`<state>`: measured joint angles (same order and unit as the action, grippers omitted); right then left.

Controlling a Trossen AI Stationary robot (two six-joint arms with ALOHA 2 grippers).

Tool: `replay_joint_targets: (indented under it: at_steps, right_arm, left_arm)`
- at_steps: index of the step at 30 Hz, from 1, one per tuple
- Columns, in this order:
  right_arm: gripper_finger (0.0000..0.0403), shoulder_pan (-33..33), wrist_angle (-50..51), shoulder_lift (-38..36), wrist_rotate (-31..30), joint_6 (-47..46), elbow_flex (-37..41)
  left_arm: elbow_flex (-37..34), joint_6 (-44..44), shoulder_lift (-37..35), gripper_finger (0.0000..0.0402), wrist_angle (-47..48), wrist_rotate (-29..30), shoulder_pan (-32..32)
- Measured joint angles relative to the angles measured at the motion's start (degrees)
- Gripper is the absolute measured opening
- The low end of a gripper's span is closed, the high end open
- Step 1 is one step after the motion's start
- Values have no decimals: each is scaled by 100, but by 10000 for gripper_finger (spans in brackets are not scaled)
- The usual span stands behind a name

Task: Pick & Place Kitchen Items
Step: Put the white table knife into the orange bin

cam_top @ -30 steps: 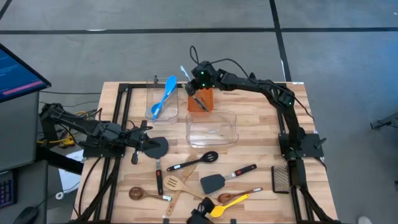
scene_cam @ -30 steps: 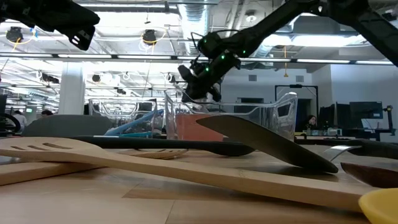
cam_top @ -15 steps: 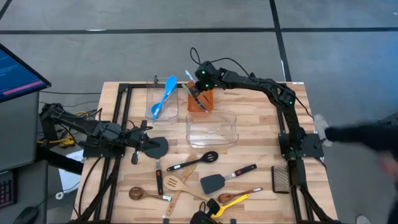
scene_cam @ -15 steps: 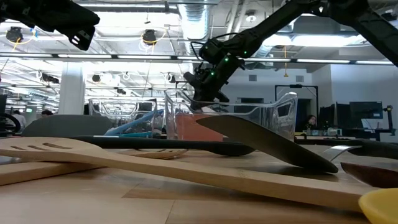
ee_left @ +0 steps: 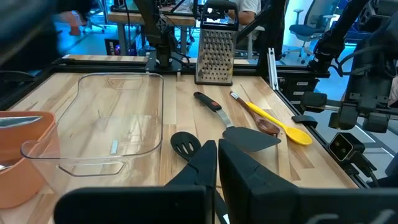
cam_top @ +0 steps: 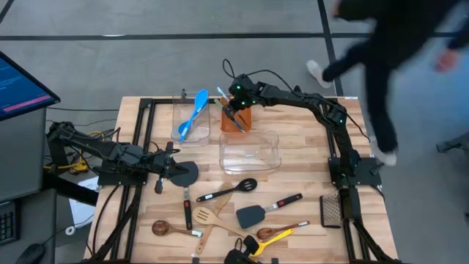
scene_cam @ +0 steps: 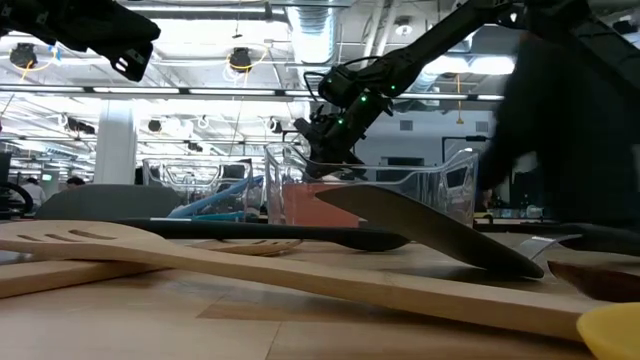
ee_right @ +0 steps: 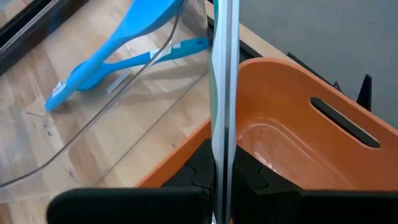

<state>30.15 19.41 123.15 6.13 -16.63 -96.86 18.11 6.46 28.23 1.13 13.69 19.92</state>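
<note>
No readable writing anywhere. From above, the right gripper (cam_top: pixel 235 111) is over the orange bin (cam_top: pixel 236 121) at the far middle, pinching a thin utensil (cam_top: pixel 227 101); it's dropped lower than a second ago. A person (cam_top: pixel 381 44) now walks past far right. The left gripper (cam_top: pixel 174 172) sits at the left, fingers pressed together. Most utensils lie along the near edge, two blue spoons (cam_top: pixel 194 114) in the far-left clear tub (cam_top: pixel 178 125).

Low view: a wooden slotted spatula (scene_cam: pixel 130 245) is nearest.

Right wrist view: the utensil runs upright between the fingers (ee_right: pixel 186 171).
</note>
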Motion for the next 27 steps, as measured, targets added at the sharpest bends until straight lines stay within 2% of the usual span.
replay_joint_targets:
  at_steps: [9, 21, 27]
  right_arm:
    - [12, 35, 592, -9, -3, -126, 0]
    - [12, 160, 635, -9, 280, 25, 0]
    - [53, 174, 520, -9, 286, 187, 0]
  left_arm:
    - [0, 0, 0, 2, -2, 0, 0]
    - [0, 0, 0, 2, -3, 0, -1]
    - [0, 2, 0, 2, -2, 0, -2]
